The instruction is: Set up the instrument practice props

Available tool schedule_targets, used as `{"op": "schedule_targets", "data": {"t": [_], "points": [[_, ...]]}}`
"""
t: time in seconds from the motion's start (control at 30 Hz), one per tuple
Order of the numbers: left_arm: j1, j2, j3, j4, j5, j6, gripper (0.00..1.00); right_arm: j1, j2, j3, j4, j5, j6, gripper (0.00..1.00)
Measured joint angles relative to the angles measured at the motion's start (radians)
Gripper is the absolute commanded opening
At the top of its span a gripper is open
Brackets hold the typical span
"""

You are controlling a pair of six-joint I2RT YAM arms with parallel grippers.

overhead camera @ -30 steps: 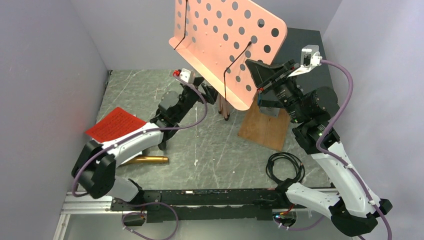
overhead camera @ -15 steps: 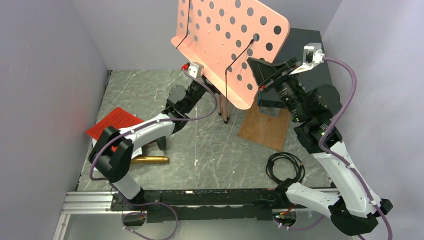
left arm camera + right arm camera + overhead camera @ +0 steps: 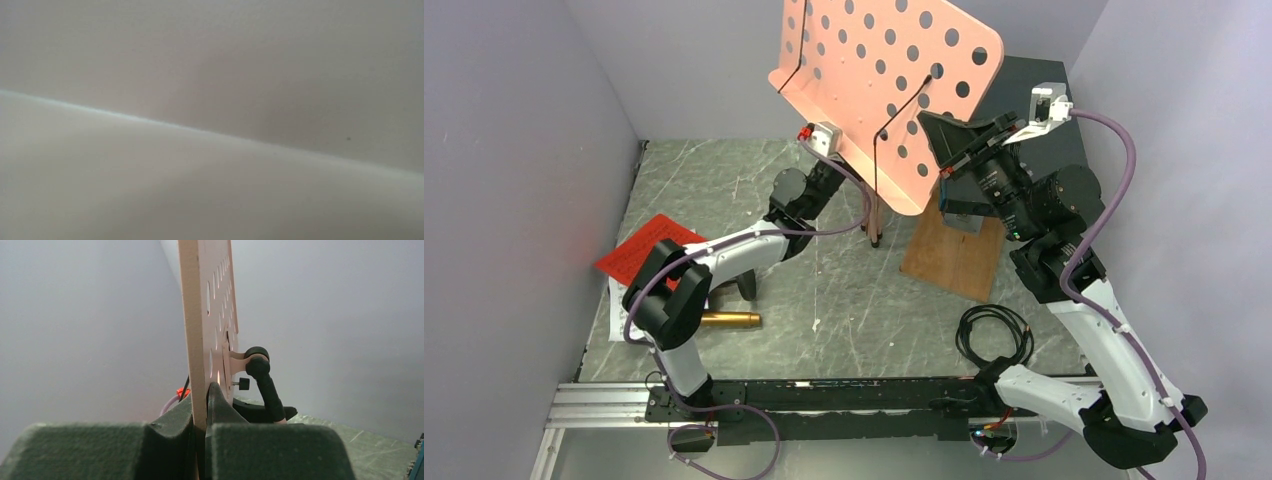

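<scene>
Right gripper [image 3: 200, 407] is clamping tight on the side edge of the pink music stand [image 3: 864, 100], both fingers pressing the perforated board, which is sitting high over the back of the table [image 3: 844, 300]. Left arm [image 3: 744, 245] is reaching under the board's shelf. Its gripper [image 3: 832, 172] is hiding there, about half open and closing, so I can't tell whether it's holding anything, and its wrist view is only showing grey blur. Red sheet [image 3: 639, 250] is lying at the left wall, over a white sheet [image 3: 614, 300]. Gold microphone [image 3: 724, 319] is lying near it, and the black mic stand [image 3: 746, 288] is just behind the microphone. Dark box [image 3: 1034, 90] on the wooden board [image 3: 954, 255] is crowding the right arm. Cable coil [image 3: 994, 335] is lying front right.
</scene>
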Motion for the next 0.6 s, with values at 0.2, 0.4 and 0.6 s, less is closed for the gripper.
{"op": "schedule_targets", "data": {"t": [0.2, 0.4, 0.6], "points": [[-0.02, 0.012, 0.05, -0.055, 0.061, 0.052, 0.0, -0.007, -0.002, -0.001, -0.003, 0.019, -0.003, 0.07], [-0.017, -0.048, 0.051, -0.189, 0.06, 0.107, 0.0, 0.003, -0.04, -0.009, -0.043, 0.017, 0.017, 0.78], [-0.005, -0.165, 0.002, -0.348, 0.009, 0.136, 0.0, 0.006, -0.104, 0.002, -0.149, -0.018, -0.003, 1.0]]}}
